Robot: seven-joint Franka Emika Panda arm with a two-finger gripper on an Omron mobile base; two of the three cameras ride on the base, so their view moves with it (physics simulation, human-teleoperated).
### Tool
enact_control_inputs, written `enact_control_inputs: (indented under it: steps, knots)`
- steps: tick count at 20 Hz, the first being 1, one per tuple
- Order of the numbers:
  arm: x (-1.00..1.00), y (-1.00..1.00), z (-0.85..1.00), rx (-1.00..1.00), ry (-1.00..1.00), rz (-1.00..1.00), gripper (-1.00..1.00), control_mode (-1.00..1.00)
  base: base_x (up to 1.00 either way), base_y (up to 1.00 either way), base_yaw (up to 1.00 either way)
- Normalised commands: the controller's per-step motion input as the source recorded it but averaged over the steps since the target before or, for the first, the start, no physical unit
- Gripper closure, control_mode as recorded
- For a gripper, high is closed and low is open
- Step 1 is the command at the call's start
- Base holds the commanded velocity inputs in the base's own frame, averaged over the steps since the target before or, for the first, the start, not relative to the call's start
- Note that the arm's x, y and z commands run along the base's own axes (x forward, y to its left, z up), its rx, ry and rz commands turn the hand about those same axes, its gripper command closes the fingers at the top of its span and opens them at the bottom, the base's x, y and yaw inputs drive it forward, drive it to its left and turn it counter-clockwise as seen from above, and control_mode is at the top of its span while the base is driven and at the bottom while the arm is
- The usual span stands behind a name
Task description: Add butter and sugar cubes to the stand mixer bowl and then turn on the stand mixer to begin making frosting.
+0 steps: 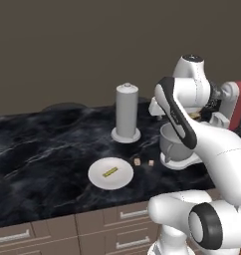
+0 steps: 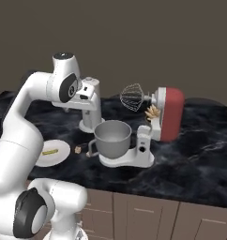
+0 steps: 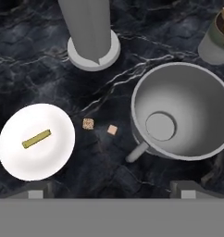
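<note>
Nothing added yet: butter [image 3: 36,139] on plate [image 3: 21,162], sugar cubes [image 3: 88,123] on table [image 3: 30,69], bowl [image 3: 188,88] empty. Claw [image 3: 111,187] released, empty, above. Mixer [image 2: 169,114] not yet switched on.

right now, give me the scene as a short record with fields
butter: on the white plate, stick at
sugar cubes: two on the counter between plate and bowl, and
stand mixer bowl: empty, on the mixer base
stand mixer: head tilted back, whisk raised
grey cylinder: upright behind the plate
end effector: open, holding nothing, above the counter
</note>
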Motion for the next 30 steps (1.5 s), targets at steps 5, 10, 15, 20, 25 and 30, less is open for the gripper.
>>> enact_control_inputs:
  steps: [5, 10, 15, 20, 25, 30]
  knots:
    - [0.0, 0.0, 0.0, 0.0, 0.0, 0.0, -1.0, 1.0, 0.15, 0.29, 0.09]
    - [0.0, 0.0, 0.0, 0.0, 0.0, 0.0, -1.0, 1.0, 0.31, 0.33, 0.03]
    - [0.0, 0.0, 0.0, 0.0, 0.0, 0.0, -1.0, 1.0, 0.46, 0.1, 0.0]
    - [0.0, 0.0, 0.0, 0.0, 0.0, 0.0, -1.0, 1.0, 0.35, 0.0, 0.0]
    - [0.0, 0.0, 0.0, 0.0, 0.0, 0.0, -1.0, 1.0, 0.07, 0.0, 0.0]
    - [0.0, 0.0, 0.0, 0.0, 0.0, 0.0, -1.0, 1.0, 0.0, 0.0, 0.0]
